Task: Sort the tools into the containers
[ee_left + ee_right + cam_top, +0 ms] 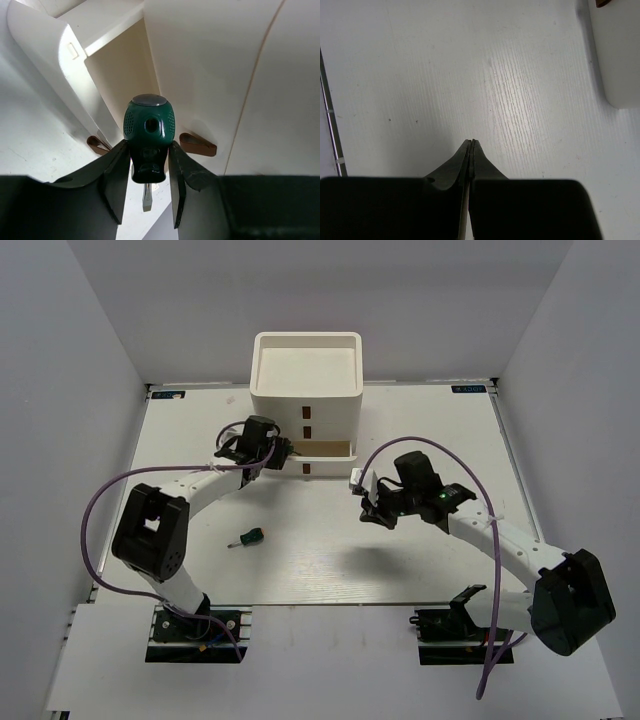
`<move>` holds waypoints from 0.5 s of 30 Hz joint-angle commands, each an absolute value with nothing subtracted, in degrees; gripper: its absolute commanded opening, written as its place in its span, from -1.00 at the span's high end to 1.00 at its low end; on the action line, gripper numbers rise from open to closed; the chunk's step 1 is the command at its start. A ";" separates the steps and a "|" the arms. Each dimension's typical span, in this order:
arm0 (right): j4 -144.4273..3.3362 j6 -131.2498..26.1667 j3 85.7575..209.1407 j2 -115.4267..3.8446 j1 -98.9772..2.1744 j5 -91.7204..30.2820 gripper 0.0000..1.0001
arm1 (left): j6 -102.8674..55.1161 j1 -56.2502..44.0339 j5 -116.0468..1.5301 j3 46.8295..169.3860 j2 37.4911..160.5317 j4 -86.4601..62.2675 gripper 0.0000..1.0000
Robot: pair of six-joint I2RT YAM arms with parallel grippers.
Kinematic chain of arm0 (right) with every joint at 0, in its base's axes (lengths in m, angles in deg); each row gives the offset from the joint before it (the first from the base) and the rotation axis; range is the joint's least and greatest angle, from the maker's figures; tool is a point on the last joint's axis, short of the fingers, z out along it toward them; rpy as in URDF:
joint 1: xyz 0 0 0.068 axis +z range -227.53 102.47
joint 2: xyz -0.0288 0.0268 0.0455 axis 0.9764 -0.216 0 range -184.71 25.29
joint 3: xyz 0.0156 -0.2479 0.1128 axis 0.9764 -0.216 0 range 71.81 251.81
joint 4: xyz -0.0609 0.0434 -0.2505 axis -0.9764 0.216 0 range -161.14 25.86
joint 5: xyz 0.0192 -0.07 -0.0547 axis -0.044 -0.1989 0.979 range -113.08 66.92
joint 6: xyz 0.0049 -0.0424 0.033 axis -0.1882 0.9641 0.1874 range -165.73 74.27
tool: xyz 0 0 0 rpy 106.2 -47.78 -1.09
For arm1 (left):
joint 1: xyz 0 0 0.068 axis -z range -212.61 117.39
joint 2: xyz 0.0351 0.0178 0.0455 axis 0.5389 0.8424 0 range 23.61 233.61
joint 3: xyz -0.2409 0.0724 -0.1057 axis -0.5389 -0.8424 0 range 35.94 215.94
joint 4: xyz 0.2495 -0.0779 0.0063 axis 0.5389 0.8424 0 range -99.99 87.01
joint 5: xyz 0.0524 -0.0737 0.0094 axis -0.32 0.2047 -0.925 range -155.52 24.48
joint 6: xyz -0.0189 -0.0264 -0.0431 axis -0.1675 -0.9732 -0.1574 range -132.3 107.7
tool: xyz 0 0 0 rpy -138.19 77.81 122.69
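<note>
My left gripper (148, 146) is shut on the bulbous handle of a stubby green screwdriver (149, 117), whose flat blade points down. It hangs at the left side of the white stacked containers (305, 370), level with a drawer (328, 450) that stands pulled out. Brown drawer tabs (198, 144) show just behind the handle. A second green-handled screwdriver (248, 538) lies on the table in front of the left arm. My right gripper (376, 510) is shut with nothing in it, hovering over bare table right of the middle.
The table (330, 560) has white walls on three sides. A corner of the containers (620, 60) shows at the upper right of the right wrist view. Purple cables loop off both arms.
</note>
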State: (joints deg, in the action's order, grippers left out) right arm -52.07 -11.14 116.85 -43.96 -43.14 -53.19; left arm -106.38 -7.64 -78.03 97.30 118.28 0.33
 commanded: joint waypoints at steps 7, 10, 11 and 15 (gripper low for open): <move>-53.30 -11.36 115.94 -42.65 -43.69 -54.28 1.00 | -106.60 -7.38 -77.12 99.48 118.00 -0.50 -0.04; -53.39 -11.36 115.85 -42.47 -43.60 -54.37 1.00 | -106.60 -7.38 -77.12 100.01 118.00 -0.50 -0.10; -53.30 -11.45 115.94 -42.47 -43.43 -54.45 1.00 | -106.60 -7.38 -77.12 100.01 118.00 -1.02 -0.10; -53.04 -11.36 115.94 -42.56 -43.78 -54.46 1.00 | -106.60 -7.38 -76.59 100.01 117.39 -1.03 0.08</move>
